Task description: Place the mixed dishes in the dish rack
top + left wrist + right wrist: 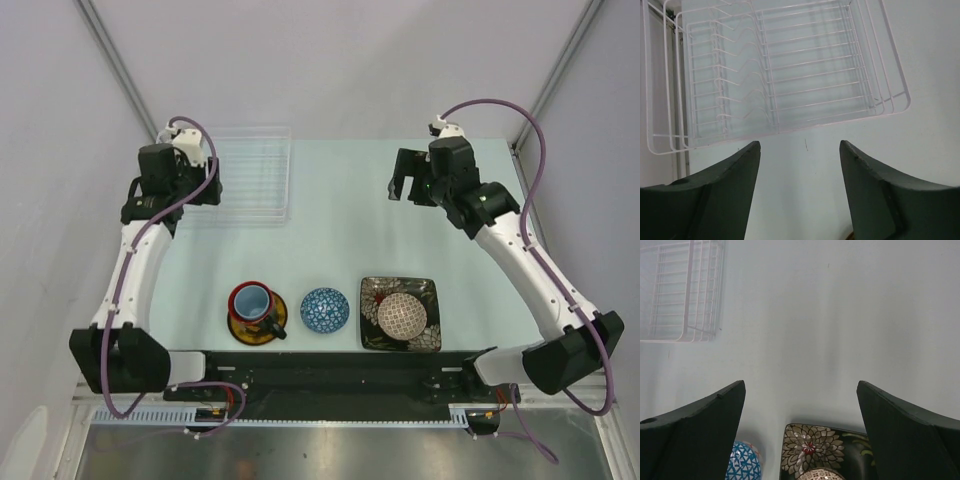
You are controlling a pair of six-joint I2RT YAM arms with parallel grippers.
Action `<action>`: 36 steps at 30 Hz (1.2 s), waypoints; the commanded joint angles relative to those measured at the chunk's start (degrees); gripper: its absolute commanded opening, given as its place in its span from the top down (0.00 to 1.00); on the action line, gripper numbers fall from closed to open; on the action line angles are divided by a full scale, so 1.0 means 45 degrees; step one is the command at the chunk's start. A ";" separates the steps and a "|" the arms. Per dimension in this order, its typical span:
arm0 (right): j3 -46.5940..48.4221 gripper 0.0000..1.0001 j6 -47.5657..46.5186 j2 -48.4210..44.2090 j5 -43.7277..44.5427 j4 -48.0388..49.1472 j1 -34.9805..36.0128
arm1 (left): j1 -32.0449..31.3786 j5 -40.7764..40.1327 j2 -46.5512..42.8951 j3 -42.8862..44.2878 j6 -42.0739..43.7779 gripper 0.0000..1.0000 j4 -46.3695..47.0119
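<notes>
The white wire dish rack [252, 170] on its clear tray stands at the table's back left. My left gripper [205, 190] hovers at its left edge, open and holding nothing; in the left wrist view the gripper [800, 147] faces the rack [790, 75]. My right gripper [403, 180] hangs open at the back right, also holding nothing. Along the front edge are a red mug [252, 300] on a yellow saucer [262, 328], a blue bowl [324, 309], and a beige netted bowl [402, 316] on a black square plate [378, 295]. The right wrist view shows the gripper [801, 385] over bare table behind the plate [810, 447] and blue bowl [745, 462].
The pale table [340, 220] is walled by grey panels with metal posts at the back corners. Both arm bases and a black rail [320, 375] run along the near edge, just in front of the row of dishes.
</notes>
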 commanded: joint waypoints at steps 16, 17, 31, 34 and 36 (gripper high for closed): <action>-0.0544 0.00 0.0535 -0.0614 0.1151 0.0070 0.1833 | -0.3035 -0.1228 0.7581 0.5090 -0.1555 0.31 0.1517; -0.0583 0.00 0.0574 -0.0692 0.1210 0.0031 0.1872 | -0.3115 -0.1151 0.7955 0.5325 -0.1556 0.31 0.1283; -0.1501 0.00 0.0633 -0.2255 0.1953 -0.0516 0.1717 | -0.4404 -0.1267 1.0204 0.6635 -0.2299 0.32 0.1165; -0.1540 0.00 0.0613 -0.2411 0.1875 -0.0575 0.1541 | -0.4795 -0.1307 1.0556 0.6811 -0.2181 0.32 0.1028; -0.1579 0.00 0.0652 -0.2529 0.1778 -0.0594 0.1307 | -0.5145 -0.1171 1.0925 0.7141 -0.2181 0.32 0.0852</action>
